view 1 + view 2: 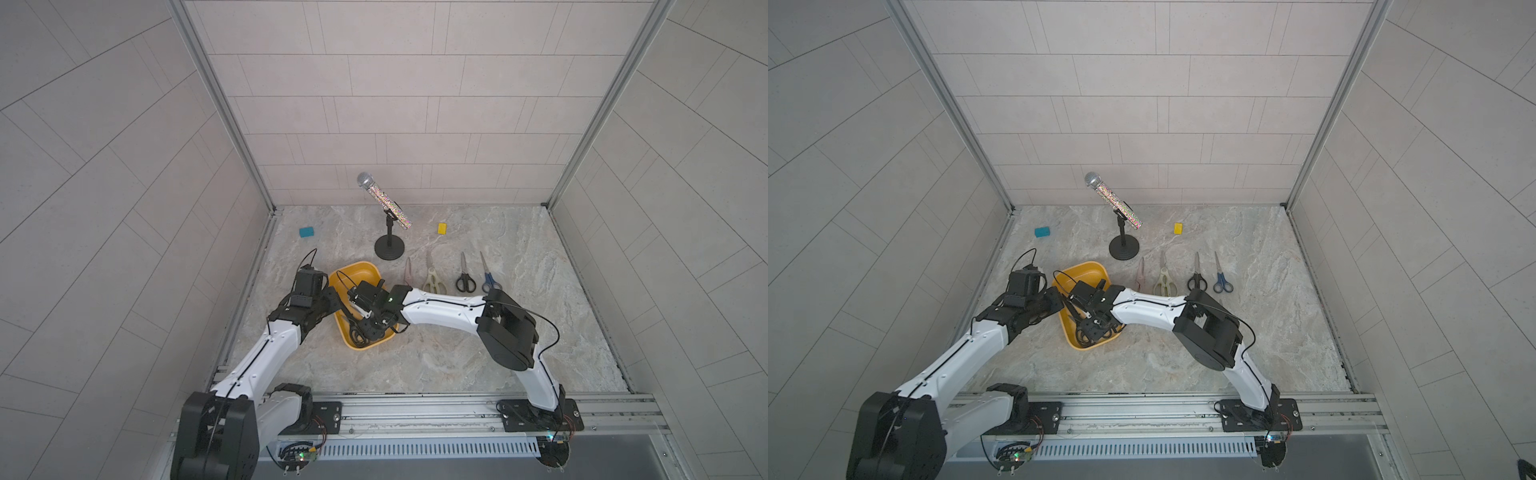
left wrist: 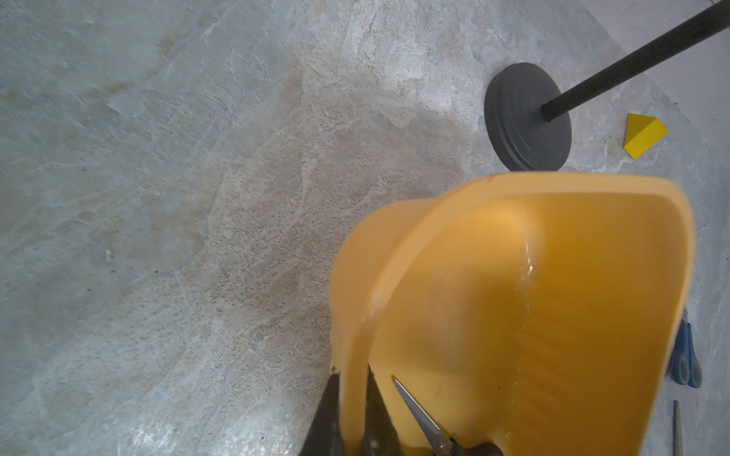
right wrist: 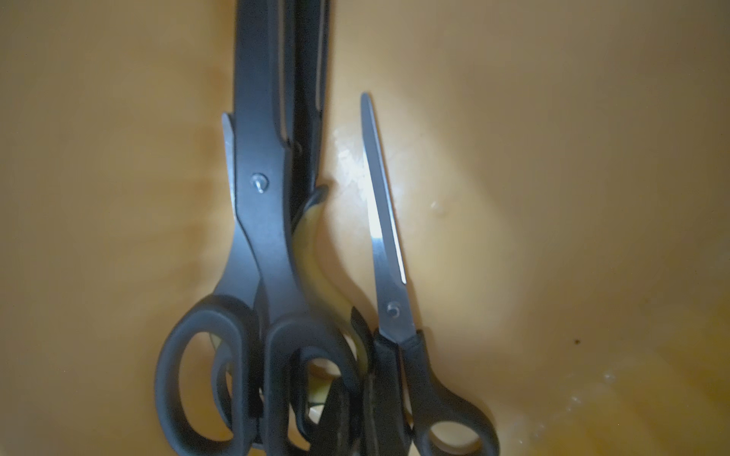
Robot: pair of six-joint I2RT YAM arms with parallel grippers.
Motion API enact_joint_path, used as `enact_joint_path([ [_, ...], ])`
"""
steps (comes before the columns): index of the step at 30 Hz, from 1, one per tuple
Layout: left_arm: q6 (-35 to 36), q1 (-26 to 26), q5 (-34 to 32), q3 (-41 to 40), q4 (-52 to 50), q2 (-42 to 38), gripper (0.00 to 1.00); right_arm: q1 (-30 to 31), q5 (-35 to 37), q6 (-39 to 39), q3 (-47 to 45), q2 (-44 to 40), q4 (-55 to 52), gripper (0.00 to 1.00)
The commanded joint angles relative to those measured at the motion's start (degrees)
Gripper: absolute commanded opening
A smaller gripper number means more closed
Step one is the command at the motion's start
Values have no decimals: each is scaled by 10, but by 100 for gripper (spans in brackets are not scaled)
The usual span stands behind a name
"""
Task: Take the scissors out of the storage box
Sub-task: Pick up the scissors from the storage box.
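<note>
The left gripper (image 2: 351,395) pinches the rounded wall of the glossy yellow storage box (image 2: 553,185). The right gripper (image 3: 355,418) sits closed among matte black-handled scissors (image 3: 260,221).

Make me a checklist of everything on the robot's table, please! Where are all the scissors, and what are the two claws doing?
Surface: grey marbled tabletop.
Job's things: out in a row lie pink scissors, cream scissors, black scissors and blue scissors; more black-handled scissors lie in the yellow storage box.
Clutter: microphone on a stand, blue block, yellow block.
Grippers: left gripper shut on the box's wall; right gripper shut among the handles, whether holding one cannot be told.
Cables: black cable loops off each arm.
Surroundings: grey tiled walls, metal rail in front.
</note>
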Motion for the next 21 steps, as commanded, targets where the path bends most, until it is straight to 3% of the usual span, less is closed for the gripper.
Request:
enact_joint_path([
  [1,-7,-5,-6,14,-9,-13,0,-4,32,-1,-1,-38,-11,0],
  [21,-7,-5,-36,20,-36,-7,0,-46,88,39,-28,-148,-104,0],
])
